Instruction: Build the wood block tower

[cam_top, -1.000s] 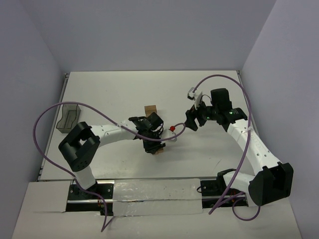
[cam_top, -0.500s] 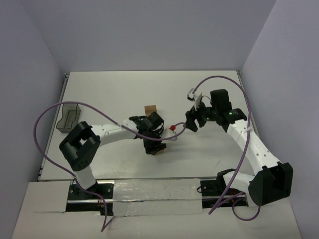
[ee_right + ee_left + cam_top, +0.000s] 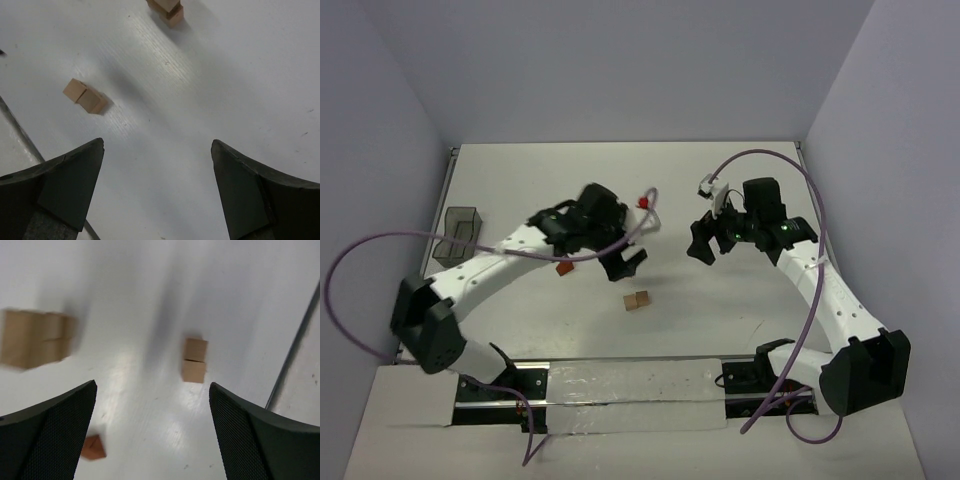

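Hovering left gripper (image 3: 623,264), jaws spread, empty; cube pair (image 3: 637,301) lies just nearward; right gripper (image 3: 700,243), also spread, sits farther.

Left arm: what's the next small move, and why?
Probably move the open left gripper away from the loose pair of tan cubes, toward the back left. It holds nothing, and the right gripper is open and empty too. The pair lies apart from the other tan blocks. The reddish wedge looks like the cap, so it should wait.
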